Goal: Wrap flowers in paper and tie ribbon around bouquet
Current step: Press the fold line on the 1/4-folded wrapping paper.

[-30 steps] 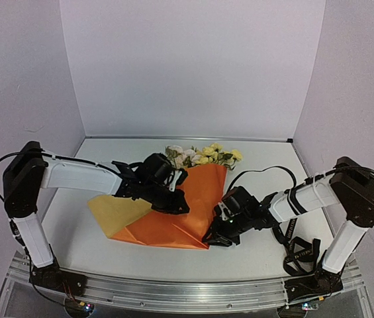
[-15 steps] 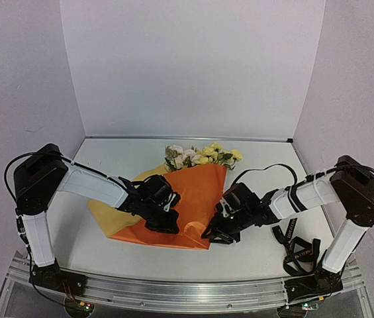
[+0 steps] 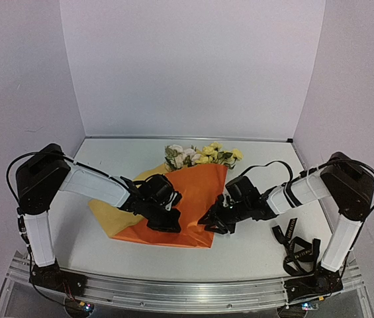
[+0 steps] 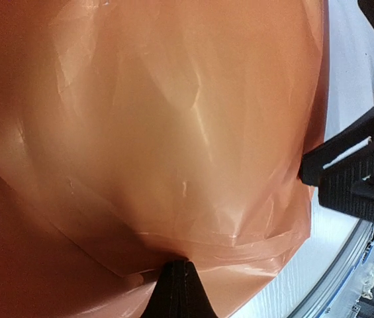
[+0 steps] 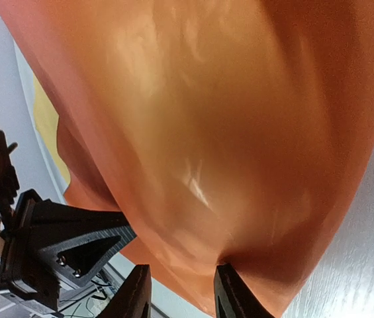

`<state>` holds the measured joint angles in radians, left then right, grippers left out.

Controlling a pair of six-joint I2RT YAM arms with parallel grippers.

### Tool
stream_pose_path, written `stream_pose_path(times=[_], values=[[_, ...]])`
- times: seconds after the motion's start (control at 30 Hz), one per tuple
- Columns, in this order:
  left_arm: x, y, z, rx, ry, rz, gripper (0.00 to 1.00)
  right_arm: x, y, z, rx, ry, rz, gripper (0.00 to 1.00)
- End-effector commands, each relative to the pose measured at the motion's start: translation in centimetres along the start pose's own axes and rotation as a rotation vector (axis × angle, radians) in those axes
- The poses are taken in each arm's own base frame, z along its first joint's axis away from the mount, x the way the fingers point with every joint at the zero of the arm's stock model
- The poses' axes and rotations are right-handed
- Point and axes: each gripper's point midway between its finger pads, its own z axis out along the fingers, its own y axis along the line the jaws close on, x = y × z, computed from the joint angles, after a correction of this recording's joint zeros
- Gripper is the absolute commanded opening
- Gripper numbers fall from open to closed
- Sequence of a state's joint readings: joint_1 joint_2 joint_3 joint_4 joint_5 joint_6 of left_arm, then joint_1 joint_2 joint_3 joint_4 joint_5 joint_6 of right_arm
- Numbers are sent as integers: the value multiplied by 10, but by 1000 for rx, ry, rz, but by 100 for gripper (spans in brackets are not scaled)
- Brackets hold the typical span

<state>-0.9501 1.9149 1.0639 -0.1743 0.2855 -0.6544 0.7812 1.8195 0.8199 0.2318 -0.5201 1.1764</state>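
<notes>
The flowers (image 3: 203, 156) lie at the far middle of the table (image 3: 249, 257). Their blooms point away from the arms and their stems are hidden under the paper (image 3: 196, 189). The sheet is folded over them orange face up, in a loose, flat wedge that spreads toward the near edge. A flap of its yellow face pokes out on the left. Nothing cinches it at the middle.

The left gripper (image 4: 177, 291) has its jaws shut, with the tips on the fold at the paper's near edge. Whether a layer is nipped between them cannot be told. The right gripper (image 5: 181, 295) is at the paper's near right edge. Its jaws stand a narrow way apart, and the orange bulge comes down to one finger, but they do not look clamped on anything.

The ribbon (image 3: 298, 250) lies in a loose heap on the near right, beside the right arm's base and well apart from the paper.

By my reading, the wrap is only begun. The flowers are covered, but the sheet has not been drawn into a tight cone. The ribbon is untouched, so all of the tying is left.
</notes>
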Motion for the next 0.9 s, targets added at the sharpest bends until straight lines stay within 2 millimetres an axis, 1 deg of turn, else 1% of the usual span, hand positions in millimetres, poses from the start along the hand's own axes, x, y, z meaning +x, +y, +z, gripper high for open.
stream_pose_path(times=[0.0, 0.2, 0.37, 0.5, 0.73, 0.87], values=[[13, 25, 13, -92, 51, -23, 0, -27, -5, 2, -41, -50, 68, 35], [13, 26, 14, -103, 57, -25, 0, -46, -5, 1, -60, -80, 103, 35], [13, 26, 15, -107, 61, -23, 0, -72, -7, -6, -80, -145, 142, 35], [13, 26, 15, -108, 65, -20, 0, -91, -2, -6, -97, -180, 167, 35], [13, 25, 14, -108, 69, -16, 0, -129, -12, -9, -94, -264, 216, 35], [13, 26, 15, -110, 73, -15, 0, -152, -17, -15, -95, -312, 243, 35]])
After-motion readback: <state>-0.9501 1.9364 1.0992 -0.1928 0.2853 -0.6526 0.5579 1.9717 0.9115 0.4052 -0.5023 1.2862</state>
